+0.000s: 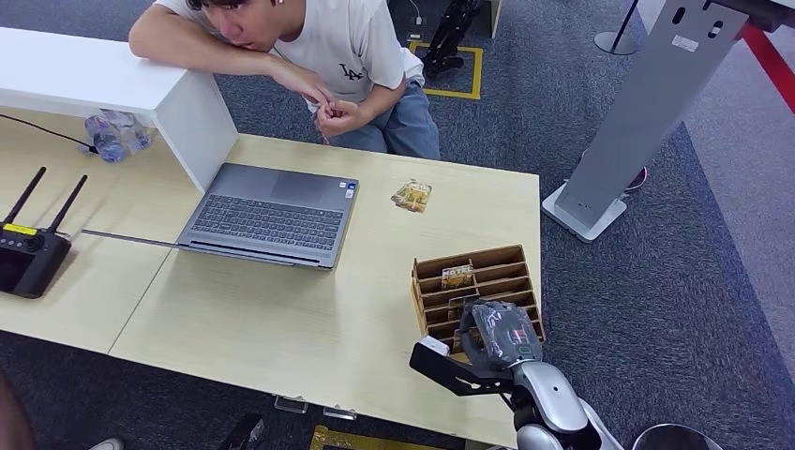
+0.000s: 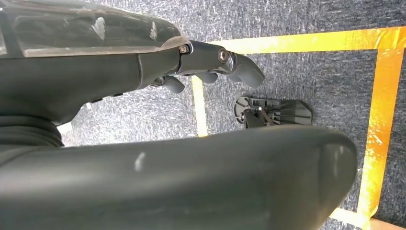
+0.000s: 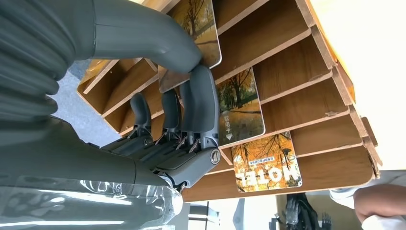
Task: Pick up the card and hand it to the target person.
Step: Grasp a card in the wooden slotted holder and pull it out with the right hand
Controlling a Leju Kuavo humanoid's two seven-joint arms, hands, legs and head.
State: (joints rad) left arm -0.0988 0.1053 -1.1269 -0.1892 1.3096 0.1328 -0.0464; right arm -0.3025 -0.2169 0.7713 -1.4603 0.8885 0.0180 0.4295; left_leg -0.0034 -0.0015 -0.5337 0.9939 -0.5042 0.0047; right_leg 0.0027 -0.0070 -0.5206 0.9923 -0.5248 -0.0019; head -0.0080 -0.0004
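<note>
My right hand is down in the wooden card rack near the counter edge, thumb and fingers pinching a card; grip looks shallow, though I can't be sure. Risk: card slips, or snags a divider on lifting and drags the rack.

The right hand is reaching forward on its silver arm, thumb and fingers pinching a card. The left hand is hanging low, fingers open and extended, holding nothing.
</note>
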